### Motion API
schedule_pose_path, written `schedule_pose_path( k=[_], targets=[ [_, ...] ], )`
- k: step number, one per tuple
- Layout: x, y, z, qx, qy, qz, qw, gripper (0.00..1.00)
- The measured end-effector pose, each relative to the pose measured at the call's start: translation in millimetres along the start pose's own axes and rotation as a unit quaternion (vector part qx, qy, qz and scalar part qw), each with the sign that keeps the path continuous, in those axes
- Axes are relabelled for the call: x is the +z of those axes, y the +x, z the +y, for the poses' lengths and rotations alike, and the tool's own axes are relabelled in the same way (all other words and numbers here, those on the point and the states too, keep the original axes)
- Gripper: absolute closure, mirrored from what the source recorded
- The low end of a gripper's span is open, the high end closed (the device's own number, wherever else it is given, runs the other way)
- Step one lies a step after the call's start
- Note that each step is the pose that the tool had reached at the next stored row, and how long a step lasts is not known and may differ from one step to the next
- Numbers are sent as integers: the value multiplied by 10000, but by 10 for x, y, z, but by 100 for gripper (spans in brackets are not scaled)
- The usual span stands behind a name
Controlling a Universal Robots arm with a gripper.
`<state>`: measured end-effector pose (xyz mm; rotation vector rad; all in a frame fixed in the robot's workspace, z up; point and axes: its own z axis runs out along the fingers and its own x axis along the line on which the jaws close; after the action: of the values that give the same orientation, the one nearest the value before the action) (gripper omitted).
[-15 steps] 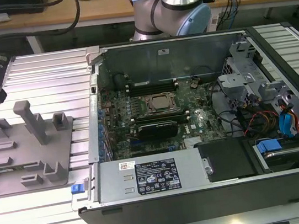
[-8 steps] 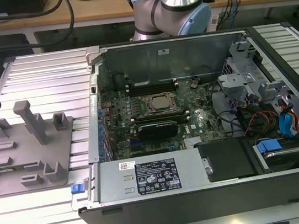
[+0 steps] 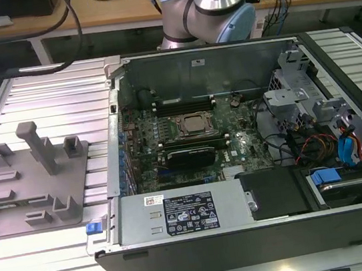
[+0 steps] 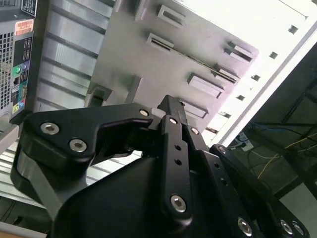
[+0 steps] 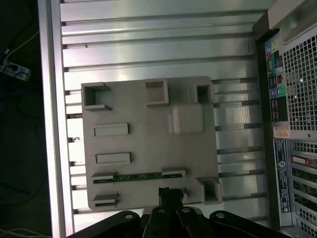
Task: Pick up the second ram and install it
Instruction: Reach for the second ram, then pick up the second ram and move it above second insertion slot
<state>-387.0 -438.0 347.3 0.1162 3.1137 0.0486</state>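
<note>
One pincer (image 5: 171,194), closed and empty, hovers near the second ram (image 5: 138,176).

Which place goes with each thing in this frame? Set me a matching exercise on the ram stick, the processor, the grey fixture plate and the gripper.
Things:
1. second ram
2. processor
3. grey fixture plate
4. gripper

Places:
A. on the ribbed table, beside the open case
B. in a slot of the fixture plate
C. above the fixture plate, near the ram
D. on the motherboard, inside the case

Pairs: 1-B, 2-D, 3-A, 4-C
</note>
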Motion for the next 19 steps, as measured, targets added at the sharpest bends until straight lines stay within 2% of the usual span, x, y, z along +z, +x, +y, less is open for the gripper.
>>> schedule_pose_path(
  k=[4, 19],
  targets=[
    [63, 57, -69, 1, 2, -1, 10000, 92],
    [62, 72, -70, 0, 2, -1, 10000, 92]
  ],
)
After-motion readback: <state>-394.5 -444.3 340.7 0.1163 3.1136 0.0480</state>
